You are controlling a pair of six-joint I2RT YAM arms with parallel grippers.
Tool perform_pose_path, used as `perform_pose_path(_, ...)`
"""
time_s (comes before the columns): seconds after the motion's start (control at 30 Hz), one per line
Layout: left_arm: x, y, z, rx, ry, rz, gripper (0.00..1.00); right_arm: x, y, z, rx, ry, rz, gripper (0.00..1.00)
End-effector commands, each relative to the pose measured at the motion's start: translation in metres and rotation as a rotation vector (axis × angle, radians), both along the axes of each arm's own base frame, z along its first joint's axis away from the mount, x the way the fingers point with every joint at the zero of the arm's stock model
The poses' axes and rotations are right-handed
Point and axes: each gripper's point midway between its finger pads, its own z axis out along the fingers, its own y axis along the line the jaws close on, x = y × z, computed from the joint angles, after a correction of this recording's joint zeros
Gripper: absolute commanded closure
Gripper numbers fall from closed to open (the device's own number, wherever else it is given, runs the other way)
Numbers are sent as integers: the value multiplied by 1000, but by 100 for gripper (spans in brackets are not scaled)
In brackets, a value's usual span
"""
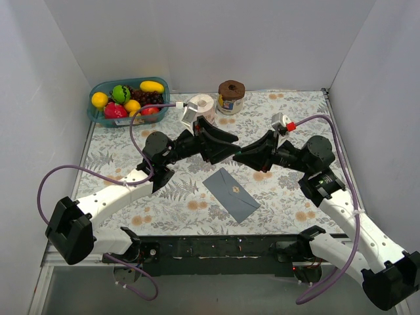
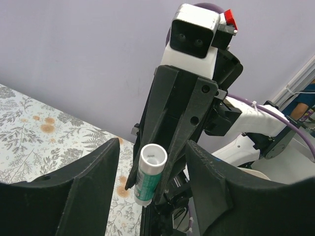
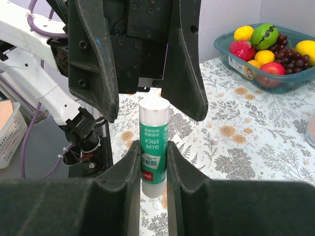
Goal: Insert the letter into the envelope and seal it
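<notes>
The dark grey envelope (image 1: 231,193) lies flat on the floral tablecloth near the front, with its gold seal facing up. The letter is not in view. Above the cloth my two grippers meet tip to tip. My right gripper (image 3: 154,162) is shut on a green and white glue stick (image 3: 154,142), which it holds by its lower body. My left gripper (image 2: 152,162) is open, its fingers (image 2: 93,172) on either side of the stick's capped end (image 2: 150,172) with gaps on both sides. In the top view the left gripper (image 1: 230,151) and right gripper (image 1: 242,157) hide the stick.
A teal fruit basket (image 1: 98,115) stands at the back left. A toilet paper roll (image 1: 203,103) and a brown-lidded jar (image 1: 231,96) stand at the back middle. A small white cap-like piece (image 3: 215,139) lies on the cloth. White walls close in three sides.
</notes>
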Motion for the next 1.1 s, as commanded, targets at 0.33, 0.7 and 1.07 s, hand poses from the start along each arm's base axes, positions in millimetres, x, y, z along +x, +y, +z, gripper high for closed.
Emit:
perform_pose_path(0.33,-11,-7,6,5,-31,-106,89,-2,-1,5,30,-29,5,99)
perform_pose_path(0.7,65,-5,-6,179,81,384,100,55,-15,-9,10,96,-302,99)
perform_pose_path(1.07,58,-17,24,289,-18,659,37,95,-47,-21,-29,130,-632,99)
